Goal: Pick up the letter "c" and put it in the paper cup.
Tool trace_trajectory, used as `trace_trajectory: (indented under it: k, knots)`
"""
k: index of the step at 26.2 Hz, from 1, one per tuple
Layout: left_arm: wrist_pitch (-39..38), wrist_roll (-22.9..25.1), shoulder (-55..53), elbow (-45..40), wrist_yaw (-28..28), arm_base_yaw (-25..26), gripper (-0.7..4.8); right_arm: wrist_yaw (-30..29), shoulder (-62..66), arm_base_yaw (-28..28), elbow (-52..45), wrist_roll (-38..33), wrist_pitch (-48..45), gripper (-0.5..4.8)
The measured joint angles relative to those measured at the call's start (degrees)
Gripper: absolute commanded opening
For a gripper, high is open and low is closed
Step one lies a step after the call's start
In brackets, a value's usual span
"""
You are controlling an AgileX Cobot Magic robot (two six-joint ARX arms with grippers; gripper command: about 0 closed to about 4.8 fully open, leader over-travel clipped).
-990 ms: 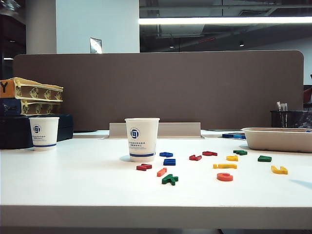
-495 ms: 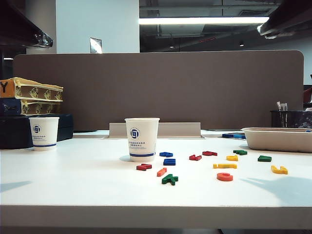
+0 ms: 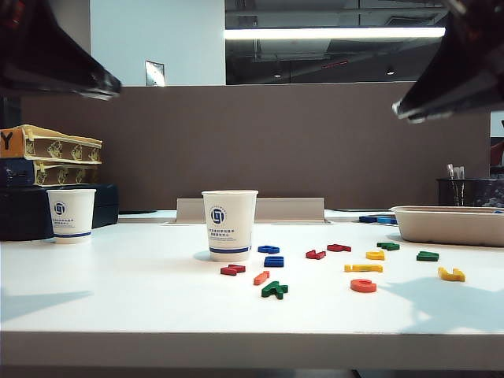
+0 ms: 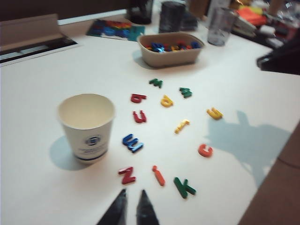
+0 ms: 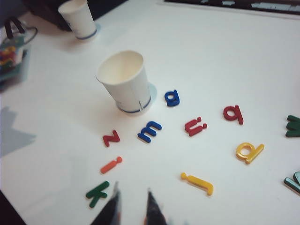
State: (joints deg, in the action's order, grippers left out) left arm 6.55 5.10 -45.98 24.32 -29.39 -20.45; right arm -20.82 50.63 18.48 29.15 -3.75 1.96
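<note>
The red-orange letter "c" (image 3: 363,285) lies flat on the white table, right of the tall paper cup (image 3: 229,225). The left wrist view shows the letter "c" (image 4: 205,150) far to one side of the cup (image 4: 87,126). My left gripper (image 4: 132,193) hangs above the table near a red z, open with a narrow gap and nothing in it. My right gripper (image 5: 132,189) hovers open and empty beside a green k, the cup (image 5: 124,82) farther off; the "c" is partly hidden behind the fingertips in that view. Outside, both grippers are high: left (image 3: 106,81), right (image 3: 405,110).
Several other coloured letters lie scattered right of the cup, among them a straight orange piece (image 3: 261,277) and a green k (image 3: 275,290). A squat white cup (image 3: 71,215) stands far left by stacked boxes. A beige tray (image 3: 449,224) sits at the back right.
Both arms have swung down from the upper corners into the exterior view, and their shadows have spread over the table. Cup and letters have not moved.
</note>
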Motion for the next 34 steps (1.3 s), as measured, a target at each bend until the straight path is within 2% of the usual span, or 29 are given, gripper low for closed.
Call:
trace_trajectory:
  k: [7,13,17,22,24,30,34]
  knots:
    - [-0.1,8.4,-6.2,0.3,1.4,-10.7,0.31,0.0,3.5,0.0,0.0,4.1,0.0,1.22]
    - [-0.1,14.9,-10.7,0.3,4.1,-14.8,0.31,-0.4,5.6,0.1,0.0,6.5,1.2,1.28]
    - [0.0,17.0,-14.2,1.1,5.4,-15.5,0.89,-0.7,8.0,0.5,0.0,9.5,3.1,1.32]
    - [0.3,17.5,-17.5,4.3,6.5,-15.4,0.91,-1.1,10.5,1.2,0.0,12.5,3.1,1.36]
    - [0.5,18.4,-18.5,5.4,6.5,-15.5,0.91,-1.2,11.5,1.2,0.0,12.9,3.0,1.50]
    - [1.8,20.4,-23.5,8.3,7.6,-15.5,0.91,-2.2,15.3,1.4,0.0,12.9,3.0,1.50]
    - [1.9,21.2,-28.6,10.0,8.1,-15.8,0.91,-2.3,17.3,4.2,1.0,13.1,2.9,1.50]
